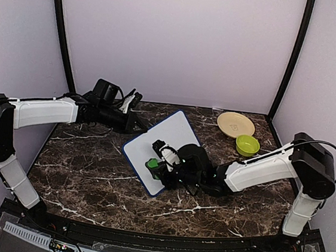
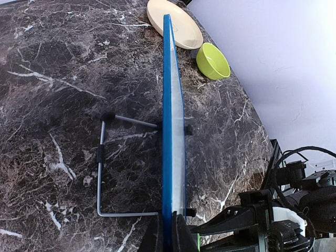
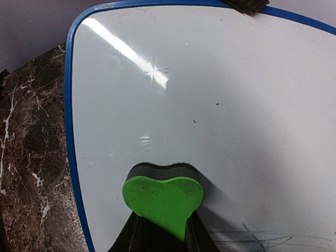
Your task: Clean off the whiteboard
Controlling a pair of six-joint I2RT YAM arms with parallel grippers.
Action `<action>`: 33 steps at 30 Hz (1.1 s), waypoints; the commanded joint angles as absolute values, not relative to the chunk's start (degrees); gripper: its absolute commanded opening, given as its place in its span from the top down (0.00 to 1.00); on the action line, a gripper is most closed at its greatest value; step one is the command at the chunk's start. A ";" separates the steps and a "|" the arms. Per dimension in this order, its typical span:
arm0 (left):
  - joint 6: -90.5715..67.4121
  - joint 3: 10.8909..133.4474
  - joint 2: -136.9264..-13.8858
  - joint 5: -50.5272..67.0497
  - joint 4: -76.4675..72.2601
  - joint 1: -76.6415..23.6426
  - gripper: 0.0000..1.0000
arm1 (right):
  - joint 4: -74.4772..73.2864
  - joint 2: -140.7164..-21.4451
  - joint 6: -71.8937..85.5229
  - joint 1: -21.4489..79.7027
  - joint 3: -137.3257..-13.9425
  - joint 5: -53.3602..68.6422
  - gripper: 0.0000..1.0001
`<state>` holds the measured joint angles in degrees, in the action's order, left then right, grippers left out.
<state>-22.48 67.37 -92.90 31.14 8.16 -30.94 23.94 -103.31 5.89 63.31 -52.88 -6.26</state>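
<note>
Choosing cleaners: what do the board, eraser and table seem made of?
Board: glossy white coating, glare streak; blue rim, likely plastic. Eraser: matte green foam, dark felt-like layer against the board. Table: polished dark marble look, white veins; possibly laminate.

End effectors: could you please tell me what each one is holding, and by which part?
The left end effector clamps the whiteboard by its blue edge; the right end effector pinches the eraser by its near end.

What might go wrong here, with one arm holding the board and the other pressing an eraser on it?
1. The left gripper pinches only the thin edge of the whiteboard; a hard push from the eraser might twist it loose or fold the wire stand.
2. Faint marks close beside the right gripper may get missed.
</note>
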 commanded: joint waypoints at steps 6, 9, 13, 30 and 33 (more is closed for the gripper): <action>-22.40 68.36 -92.20 33.18 7.14 -31.99 1.00 | 22.98 -101.34 5.83 57.31 -50.19 -11.61 0.99; -22.50 68.46 -92.40 33.31 7.04 -31.99 1.00 | 24.30 -100.76 5.09 56.04 -49.00 -12.55 0.99; -22.50 68.72 -92.57 33.23 7.11 -31.98 1.00 | 26.02 -101.56 5.20 55.78 -48.69 -11.05 0.99; -22.74 68.56 -92.42 33.14 6.96 -31.94 1.00 | 33.18 -106.48 4.69 67.31 -49.99 -12.90 0.99; -22.74 68.55 -92.48 33.15 6.93 -31.93 1.00 | 31.90 -106.63 3.92 66.90 -49.76 -14.25 0.99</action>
